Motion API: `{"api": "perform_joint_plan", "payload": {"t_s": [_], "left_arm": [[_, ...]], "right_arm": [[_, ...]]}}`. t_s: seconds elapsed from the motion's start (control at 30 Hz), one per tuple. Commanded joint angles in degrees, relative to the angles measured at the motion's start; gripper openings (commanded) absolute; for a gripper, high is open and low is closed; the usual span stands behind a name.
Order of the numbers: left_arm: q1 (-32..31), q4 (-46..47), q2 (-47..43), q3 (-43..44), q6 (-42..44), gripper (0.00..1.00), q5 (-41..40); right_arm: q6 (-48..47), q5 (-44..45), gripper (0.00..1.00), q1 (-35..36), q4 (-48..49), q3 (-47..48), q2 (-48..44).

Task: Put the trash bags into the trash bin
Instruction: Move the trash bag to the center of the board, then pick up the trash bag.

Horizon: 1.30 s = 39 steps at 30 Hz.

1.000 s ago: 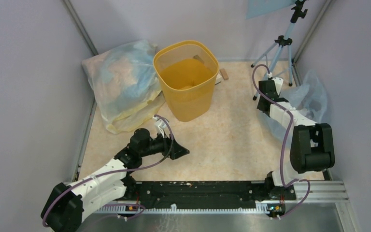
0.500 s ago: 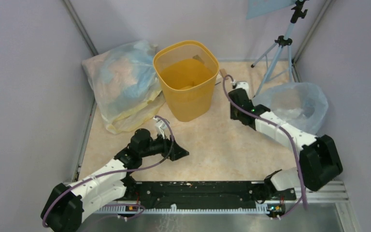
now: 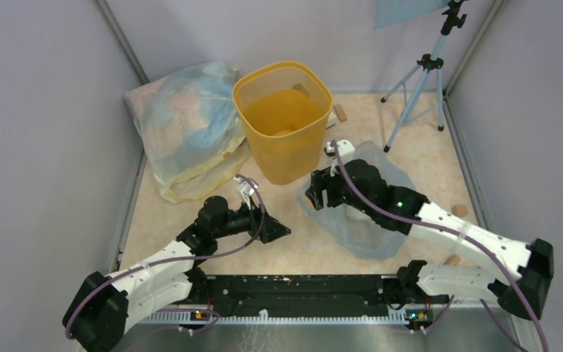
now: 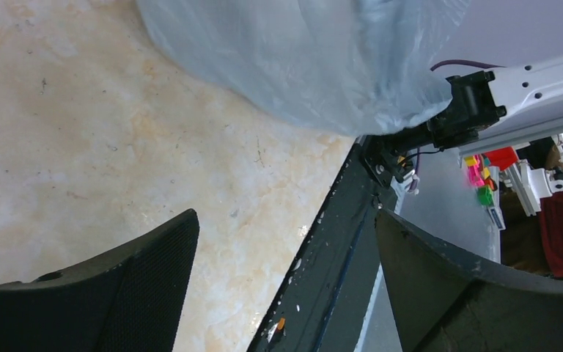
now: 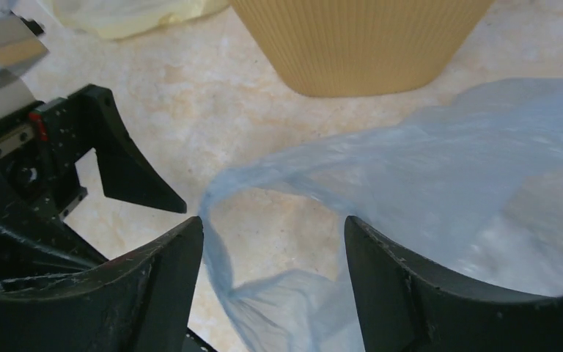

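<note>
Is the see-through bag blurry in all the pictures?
Right wrist view: the see-through bag is smeared soft, worst at the right, while the yellow bin shows its fine ribs; left wrist view: the bag is hazy too, the floor crisp; top view: its outline reads clearer.

The top view looks down from behind the near edge. Both wrist views sit low and close (left facing right, right facing far-left), all sharing the trash bag (image 3: pixel 355 229).
</note>
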Motion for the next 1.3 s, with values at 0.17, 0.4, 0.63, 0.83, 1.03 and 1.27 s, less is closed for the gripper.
{"api": "perform_joint_plan", "payload": {"t_s": [0.17,0.4,0.63,0.83,1.03,1.27], "left_arm": [[-3.45,17.27,6.76,-1.42,-3.14,0.96,-0.67],[-5.77,26.72,8.87,-1.70,-5.11,0.99,-4.48],[-5.80,20.42,15.80,2.80,-6.20,0.99,-13.20],[-5.76,31.18,22.49,3.37,-8.03,0.66,-12.72],[-5.83,25.92,19.43,3.40,-5.81,0.00,-12.70],[-7.09,26.29,17.28,-1.35,-5.02,0.00,-10.83]], "right_arm": [[6.05,11.88,0.70,-0.11,-8.89,-7.35,-16.77],[9.23,13.95,0.68,-0.19,-10.91,-13.34,-22.60],[17.97,25.31,0.71,-0.23,-19.80,-11.74,-15.33],[16.87,19.78,0.70,-0.25,-13.25,-13.11,-12.33],[17.63,17.51,0.68,-0.21,-9.81,-14.24,-8.00],[22.42,20.01,0.76,-0.44,-6.64,-17.17,-1.14]]}}
